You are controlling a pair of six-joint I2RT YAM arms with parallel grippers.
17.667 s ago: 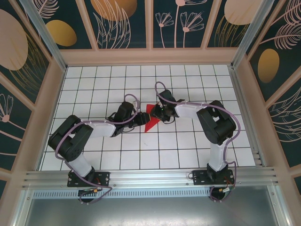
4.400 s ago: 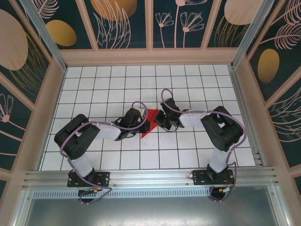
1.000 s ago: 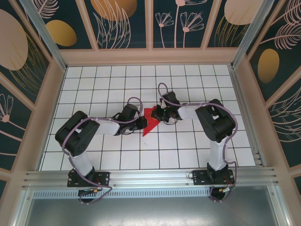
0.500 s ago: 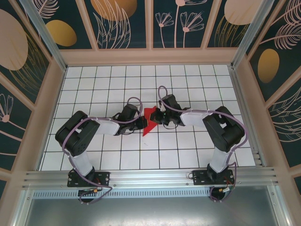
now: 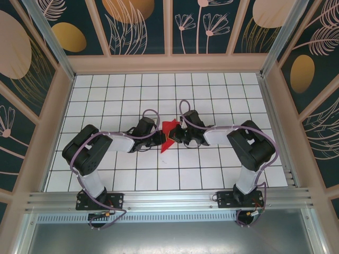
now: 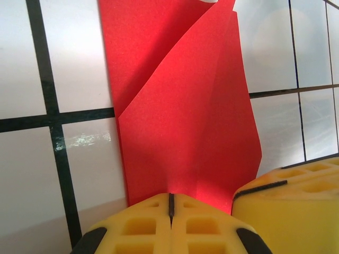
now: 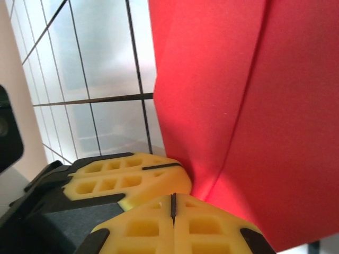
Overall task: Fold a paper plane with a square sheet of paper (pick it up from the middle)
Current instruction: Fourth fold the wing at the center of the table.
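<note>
Since a second ago the right arm [image 5: 249, 143] has swung its elbow outward; the paper [image 5: 168, 128] has stayed put. One paper, red, folded and creased, lies at the middle of the table [image 5: 106, 95] between two grippers. Left gripper [image 6: 170, 203]: fingers pressed together, pinching one edge of the paper. Right gripper [image 7: 173, 203]: fingers likewise together, pinching the paper at a crease. Both grippers sit just beside each other.

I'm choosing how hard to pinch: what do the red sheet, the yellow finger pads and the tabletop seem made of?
Red sheet: thin matte paper, given its sharp creases and flat colour.
Yellow finger pads: likely plastic or rubber, matte, with moulded square pockets.
Tabletop: hard, glossy white with dark grid lines, reflecting light; tile or laminate, unclear.
</note>
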